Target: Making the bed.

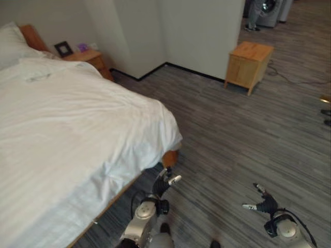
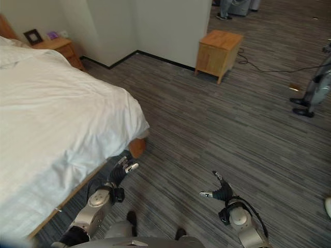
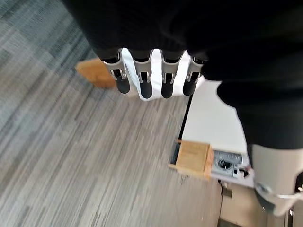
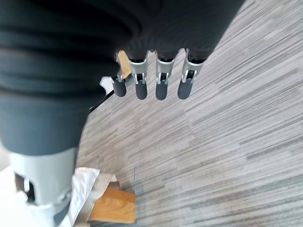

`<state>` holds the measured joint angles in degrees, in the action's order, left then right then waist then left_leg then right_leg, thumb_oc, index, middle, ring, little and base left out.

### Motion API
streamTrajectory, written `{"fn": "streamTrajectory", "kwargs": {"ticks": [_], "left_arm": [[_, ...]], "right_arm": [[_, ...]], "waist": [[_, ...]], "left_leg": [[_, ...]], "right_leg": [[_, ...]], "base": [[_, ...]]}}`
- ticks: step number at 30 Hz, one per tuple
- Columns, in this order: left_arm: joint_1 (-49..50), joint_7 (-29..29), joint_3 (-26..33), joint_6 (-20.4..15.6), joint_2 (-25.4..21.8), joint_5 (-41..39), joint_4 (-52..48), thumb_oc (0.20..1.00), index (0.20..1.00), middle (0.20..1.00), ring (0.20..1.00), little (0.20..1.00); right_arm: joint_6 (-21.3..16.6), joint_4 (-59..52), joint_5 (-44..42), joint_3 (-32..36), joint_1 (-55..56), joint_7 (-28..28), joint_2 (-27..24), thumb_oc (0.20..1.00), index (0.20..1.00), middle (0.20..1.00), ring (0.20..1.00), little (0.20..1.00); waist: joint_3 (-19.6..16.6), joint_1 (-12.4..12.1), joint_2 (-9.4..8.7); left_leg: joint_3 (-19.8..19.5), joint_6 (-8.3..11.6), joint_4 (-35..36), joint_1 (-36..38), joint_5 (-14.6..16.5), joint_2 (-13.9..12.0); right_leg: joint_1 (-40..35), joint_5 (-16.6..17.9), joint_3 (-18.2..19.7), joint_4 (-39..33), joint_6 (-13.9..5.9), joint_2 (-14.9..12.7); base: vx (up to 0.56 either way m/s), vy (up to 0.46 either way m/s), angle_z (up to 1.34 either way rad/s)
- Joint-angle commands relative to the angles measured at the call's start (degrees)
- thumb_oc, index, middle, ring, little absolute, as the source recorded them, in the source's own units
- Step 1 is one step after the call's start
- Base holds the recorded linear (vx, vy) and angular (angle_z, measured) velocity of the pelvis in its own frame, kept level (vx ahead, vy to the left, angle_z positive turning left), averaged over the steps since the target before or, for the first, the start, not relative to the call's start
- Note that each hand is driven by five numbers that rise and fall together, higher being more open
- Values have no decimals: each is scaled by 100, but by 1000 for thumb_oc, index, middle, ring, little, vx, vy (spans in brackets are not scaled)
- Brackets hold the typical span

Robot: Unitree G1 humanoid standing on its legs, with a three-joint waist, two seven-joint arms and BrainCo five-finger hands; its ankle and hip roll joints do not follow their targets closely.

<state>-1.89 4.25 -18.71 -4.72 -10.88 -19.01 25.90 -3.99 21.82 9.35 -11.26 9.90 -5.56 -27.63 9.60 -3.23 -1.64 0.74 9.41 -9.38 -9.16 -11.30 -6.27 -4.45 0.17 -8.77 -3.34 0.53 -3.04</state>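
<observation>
A bed with a white duvet (image 1: 67, 129) fills the left side, and its near corner (image 1: 165, 137) hangs over a wooden bed leg (image 1: 170, 157). A white pillow (image 1: 13, 44) lies at the head. My left hand (image 1: 166, 183) hovers well above the floor just below that duvet corner, fingers (image 3: 142, 82) straight and holding nothing. My right hand (image 1: 264, 204) hangs over the bare floor well to the right of the bed, fingers (image 4: 158, 82) relaxed and empty.
A wooden nightstand (image 1: 90, 59) with a picture frame stands by the headboard. A second wooden cabinet (image 1: 248, 64) stands against the white wall (image 1: 201, 36), with a cable on the floor beside it. A person's legs (image 1: 253, 20) show at the far back. Grey striped floor (image 1: 248, 144) spreads to the right.
</observation>
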Motion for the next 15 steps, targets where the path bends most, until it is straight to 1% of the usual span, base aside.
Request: {"fn": "streamTrajectory", "kwargs": {"ticks": [1,2,3,4,5,6,7,8,9,10,11,12,13,14,15], "left_arm": [[-284,211,50,-277,-153,33,-343,1000,1000,1000,1000,1000],[-291,174,34,-273,-153,-43,-420,1000,1000,1000,1000,1000],[-290,174,36,-272,-153,-43,-421,1000,1000,1000,1000,1000],[-311,167,-33,-242,-107,-9,-418,1000,1000,1000,1000,1000],[-353,175,-74,-233,-26,46,-410,1000,1000,1000,1000,1000],[-360,177,-76,-235,-18,50,-402,1000,1000,1000,1000,1000],[-410,207,-83,-246,12,69,-373,1000,1000,1000,1000,1000],[-416,250,-57,-252,13,69,-385,1000,1000,1000,1000,1000],[-402,273,-58,-255,-14,94,-420,1000,1000,1000,1000,1000],[-393,262,-75,-254,-47,96,-461,1000,1000,1000,1000,1000],[-397,234,-107,-242,-91,120,-432,1000,1000,1000,1000,1000],[-409,259,-107,-248,-137,136,-444,1000,1000,1000,1000,1000],[-409,259,-107,-248,-137,136,-444,1000,1000,1000,1000,1000],[-499,292,-177,-214,-227,160,-489,1000,1000,1000,1000,1000],[-561,302,-200,-196,-252,100,-536,1000,1000,1000,1000,1000]], "right_arm": [[-314,-475,116,23,-745,55,-66,1000,1000,1000,1000,1000],[-309,-513,172,-70,-897,69,-90,1000,1000,1000,1000,1000],[-308,-511,172,-73,-901,69,-90,1000,1000,1000,1000,1000],[-331,-610,187,-24,-911,22,-125,1000,1000,1000,1000,1000],[-341,-659,197,9,-941,-16,-153,1000,1000,1000,1000,1000],[-339,-662,197,14,-940,-15,-157,1000,1000,1000,1000,1000],[-333,-695,215,0,-975,-30,-139,1000,1000,1000,1000,1000],[-323,-753,245,-37,-1016,-22,-113,1000,1000,1000,1000,1000],[-317,-772,271,-54,-1005,-11,-71,1000,1000,1000,1000,1000],[-322,-772,282,-53,-981,1,-31,1000,1000,1000,1000,1000],[-332,-787,304,-62,-940,12,42,1000,1000,1000,1000,1000],[-340,-795,316,-119,-971,38,134,1000,1000,1000,1000,1000],[-340,-795,316,-119,-971,38,134,1000,1000,1000,1000,1000],[-328,-859,343,-210,-1023,67,220,1000,1000,1000,1000,1000],[-316,-915,342,-214,-992,102,285,1000,1000,1000,1000,1000]], "waist": [[400,-384,62],[388,-463,143],[389,-475,131],[368,-499,225],[372,-536,228],[369,-552,205],[378,-589,194],[328,-650,138],[279,-702,65],[238,-730,0],[206,-720,-107],[181,-735,-223],[181,-735,-223],[236,-634,-216],[277,-424,44]], "left_leg": [[-599,-740,-369,-282,1027,1052],[-446,-800,49,-474,761,1017],[-428,-802,90,-450,744,1022],[31,-794,555,-745,325,895],[271,-764,824,-940,153,923],[297,-768,857,-922,146,943],[293,-768,963,-918,83,978],[166,-825,979,-875,88,1011],[72,-878,882,-916,97,1047],[27,-928,819,-950,67,1045],[81,-999,788,-858,128,1081],[134,-1102,773,-764,204,1105],[134,-1102,773,-764,204,1105],[173,-1233,952,-350,313,1101],[61,-1297,1140,182,444,890]], "right_leg": [[-310,-168,473,63,-535,-160],[-438,-255,604,-29,-527,-1],[-438,-259,619,-30,-528,-14],[-598,-415,573,-89,-510,97],[-678,-479,593,-111,-505,129],[-678,-496,607,-112,-511,99],[-731,-524,681,-126,-502,129],[-822,-622,766,-129,-528,134],[-916,-735,785,-79,-543,70],[-980,-857,834,192,-528,55],[-929,-899,866,593,-541,39],[-712,-587,830,1280,-699,32],[-712,-587,830,1280,-699,32],[-87,401,742,2656,-1246,22],[417,662,619,3466,-1254,104]], "base": [[249,-67,-64],[160,-22,-91],[383,32,-98],[347,51,-59],[355,52,-21],[214,-14,6],[204,-7,-1],[356,18,-23],[475,57,-55],[511,62,-73],[458,48,-72],[262,20,-58],[328,48,-26],[502,152,-18],[497,144,-4]]}}
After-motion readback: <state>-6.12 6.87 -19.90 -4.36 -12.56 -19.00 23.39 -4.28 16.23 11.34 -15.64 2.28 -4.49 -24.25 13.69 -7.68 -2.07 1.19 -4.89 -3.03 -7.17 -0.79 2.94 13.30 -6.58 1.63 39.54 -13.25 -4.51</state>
